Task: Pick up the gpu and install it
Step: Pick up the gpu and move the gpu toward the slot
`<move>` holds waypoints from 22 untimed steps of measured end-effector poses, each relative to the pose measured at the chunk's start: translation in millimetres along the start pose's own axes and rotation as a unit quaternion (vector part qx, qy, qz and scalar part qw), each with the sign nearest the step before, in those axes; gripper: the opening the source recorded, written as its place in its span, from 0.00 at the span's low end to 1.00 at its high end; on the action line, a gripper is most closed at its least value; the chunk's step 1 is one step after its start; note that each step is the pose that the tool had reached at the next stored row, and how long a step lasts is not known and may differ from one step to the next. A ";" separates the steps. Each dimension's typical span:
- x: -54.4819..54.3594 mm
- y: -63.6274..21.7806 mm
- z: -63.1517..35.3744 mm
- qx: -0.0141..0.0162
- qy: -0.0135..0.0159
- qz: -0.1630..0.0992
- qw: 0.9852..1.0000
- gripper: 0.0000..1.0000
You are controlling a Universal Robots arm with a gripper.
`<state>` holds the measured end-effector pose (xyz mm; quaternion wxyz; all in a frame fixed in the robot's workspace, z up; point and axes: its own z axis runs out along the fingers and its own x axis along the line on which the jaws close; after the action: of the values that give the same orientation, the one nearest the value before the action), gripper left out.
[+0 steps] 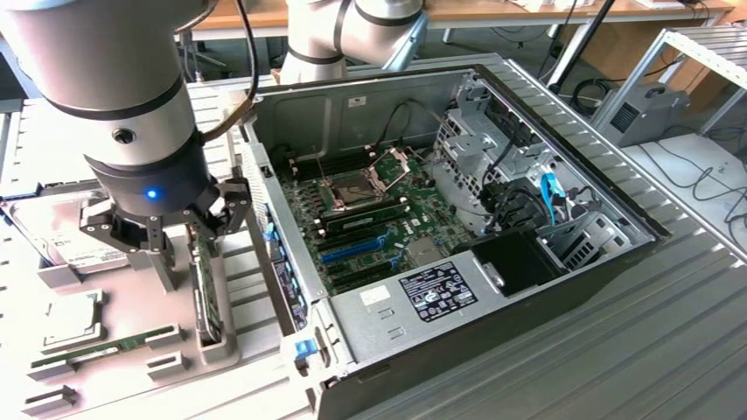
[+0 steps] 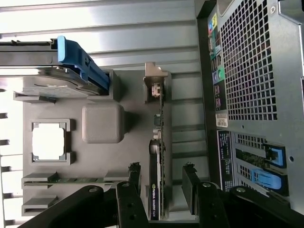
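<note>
On the exterior view's left, the arm hangs over a grey fixture tray (image 1: 117,389) that lies beside the open computer case (image 1: 502,350). The gripper (image 1: 175,236) points down, its jaws spread wide and holding nothing. Just below it the gpu (image 1: 208,302) stands on its long edge in a slotted holder at the side of the tray nearest the case, apart from the case itself. Farther toward the exterior view's left, the same tray carries a hard drive (image 1: 70,249), a square processor chip (image 1: 73,319) and a narrow green RAM stick (image 1: 100,350). Inside the case the motherboard (image 1: 373,214) lies bare, with an open processor socket (image 1: 350,188) and blue expansion slots (image 1: 350,252).

From the wrist view, the gripper (image 2: 161,167) looks straight down on the gpu (image 2: 156,190). The card shows edge-on as a thin dark strip, with its silvery bracket (image 2: 154,85) at the end away from the fingers. The two black fingers (image 2: 134,175) straddle the card, one on each side. A gap shows between each finger and the card, so nothing is gripped. Beside the card on the fixture tray (image 2: 133,137) are a grey block (image 2: 102,123), the processor chip (image 2: 47,142), the RAM stick (image 2: 76,179) and the hard drive (image 2: 42,80) with a blue handle (image 2: 80,64). The case's perforated back panel (image 2: 247,61) runs along the card's other side
</note>
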<state>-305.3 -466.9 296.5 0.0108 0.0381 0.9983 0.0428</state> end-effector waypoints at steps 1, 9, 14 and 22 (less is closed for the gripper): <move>0.0 -0.4 1.5 0.000 0.000 0.000 1.000 0.48; 0.0 -5.3 15.5 -0.001 0.000 0.000 1.000 0.48; 0.1 -7.7 21.8 -0.001 0.000 0.000 1.000 0.48; 0.2 -9.1 31.8 -0.001 0.000 0.000 1.000 0.48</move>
<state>-305.4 -473.2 264.0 0.0108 0.0382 0.9982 0.0441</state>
